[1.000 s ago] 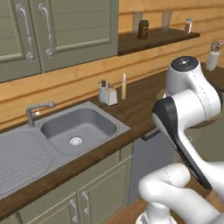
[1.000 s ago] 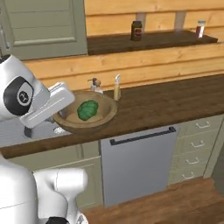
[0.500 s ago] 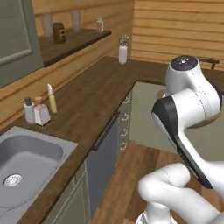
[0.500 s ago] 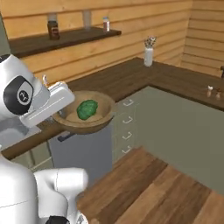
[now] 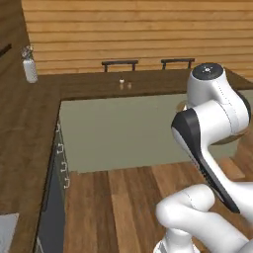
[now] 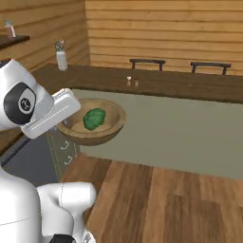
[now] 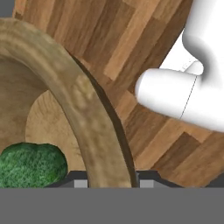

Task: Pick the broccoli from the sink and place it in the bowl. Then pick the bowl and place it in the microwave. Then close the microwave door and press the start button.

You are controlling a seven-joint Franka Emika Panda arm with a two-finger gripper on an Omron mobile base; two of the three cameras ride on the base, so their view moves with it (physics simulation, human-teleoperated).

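Observation:
My gripper (image 7: 113, 183) is shut on the rim of the brown wooden bowl (image 6: 107, 128), one fingertip inside and one outside. I hold the bowl in the air over the wooden floor, roughly level. The green broccoli (image 6: 94, 118) lies in the middle of the bowl and shows again in the hand view as broccoli (image 7: 30, 165), low inside the bowl (image 7: 74, 100). In the right base view my white forearm covers the bowl's left edge. Only a corner of the sink's rim shows, in the left base view; the microwave and its door are out of view.
Ahead runs a dark wooden counter (image 6: 180, 83) with an olive front panel, two small shakers (image 6: 132, 81) on it and two stools (image 6: 147, 61) behind. A white bottle (image 6: 61, 59) stands at the corner. Drawer fronts (image 6: 66, 152) lie close on the left, and the wooden floor (image 6: 166, 199) lies below.
The whole picture has swung as the base turns: the wall cabinets have slid out to the left, the sink and shelf almost out, and the far counter has come in. The bowl with broccoli stays gripped.

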